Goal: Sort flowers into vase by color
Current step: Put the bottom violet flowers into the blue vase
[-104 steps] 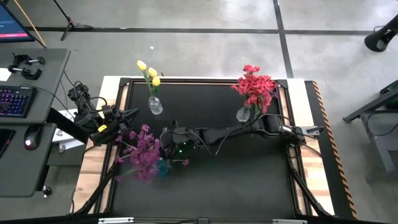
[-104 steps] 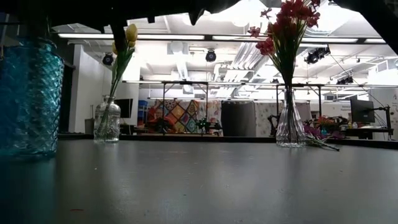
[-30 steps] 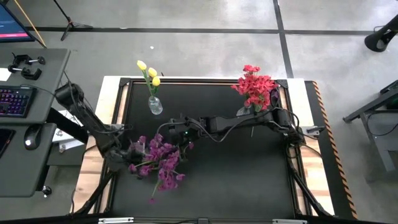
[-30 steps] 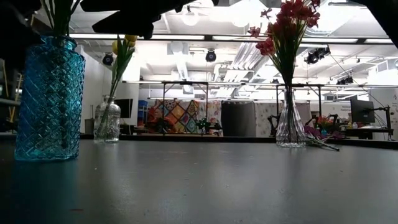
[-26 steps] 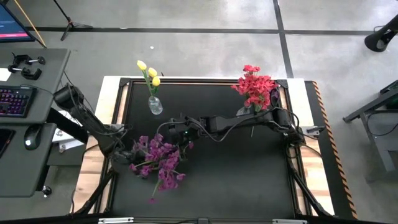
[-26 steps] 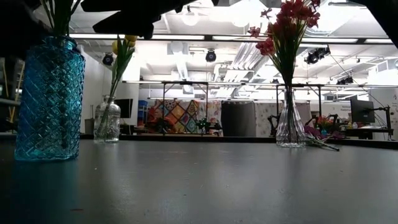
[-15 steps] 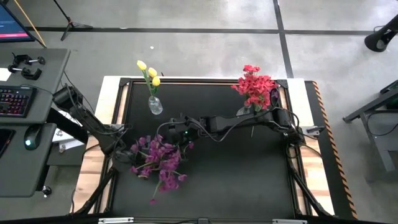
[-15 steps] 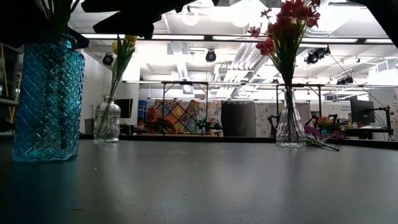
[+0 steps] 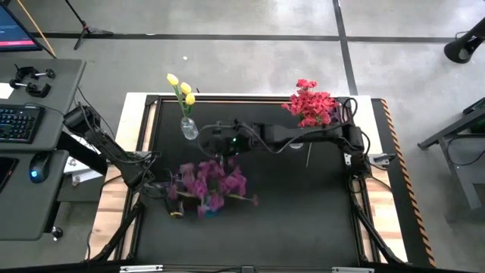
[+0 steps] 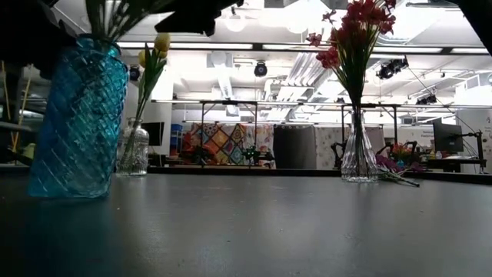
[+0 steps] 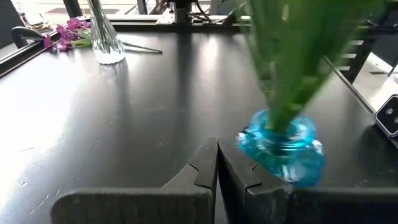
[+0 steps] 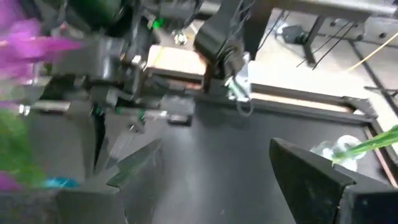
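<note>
**Purple bunch and blue vase shifted; vase now tilted**

Since the earlier frame, the purple flowers (image 9: 212, 182) have shifted rightward toward frame centre, and the right arm has drawn back to upper centre; the blue vase (image 10: 79, 121) leans at left of the low view; left gripper (image 11: 217, 163) clenched, empty, beside the vase; yellow flowers (image 9: 182, 89) upper left; right gripper (image 9: 213, 141) released, holding nothing; red flowers (image 9: 312, 104) upper right.
</note>
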